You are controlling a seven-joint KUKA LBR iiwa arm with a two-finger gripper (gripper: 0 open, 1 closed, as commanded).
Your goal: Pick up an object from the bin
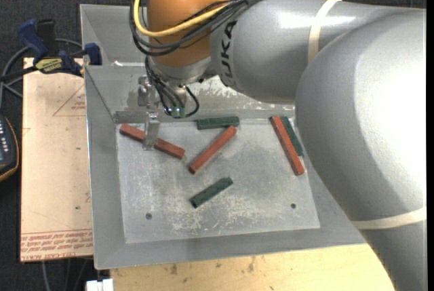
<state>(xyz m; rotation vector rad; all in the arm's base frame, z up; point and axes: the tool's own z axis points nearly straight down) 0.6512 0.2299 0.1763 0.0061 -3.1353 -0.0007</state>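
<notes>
Red stick [169,149], at the upper left of the bin [203,228] floor, is seen directly beneath the end effector [150,137], whose state, apart or clamped, cannot be told. Lifting is judged still undone. A slanted red stick [212,149] and a green stick [218,123] lie near, neither judged a hindrance.

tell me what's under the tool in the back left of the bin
A red bar lies under the tool, one end showing on each side. The tool covers its middle, so whether it is one piece or two cannot be told.
</notes>
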